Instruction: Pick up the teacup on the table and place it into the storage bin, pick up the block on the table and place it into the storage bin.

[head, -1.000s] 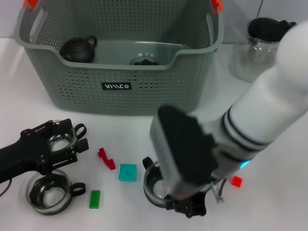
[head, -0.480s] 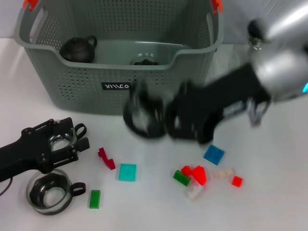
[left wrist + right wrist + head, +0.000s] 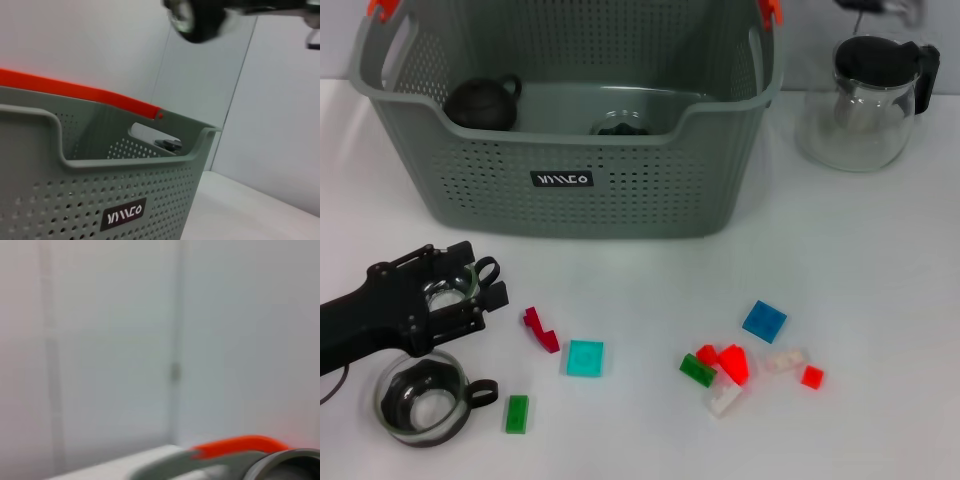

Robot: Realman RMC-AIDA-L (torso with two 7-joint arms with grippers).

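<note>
Left gripper above a teacup in front of the storage bin; right arm out of the head view.

The head view shows the left arm held level above the counter, reaching in from the left toward the bin, its jaws open above a glass teacup without visibly pinching it. A second glass teacup stands just nearer than the first. Loose blocks lie in front of the bin: a teal block, a green one, a dark red piece, and a red, blue, white and green cluster farther right. Inside the bin sit a dark teapot and a glass cup. A glass jug stands right of the bin. Only the left wrist view shows the right gripper, high above the bin, blurred, with something round and glassy; its jaws grip it.
</note>
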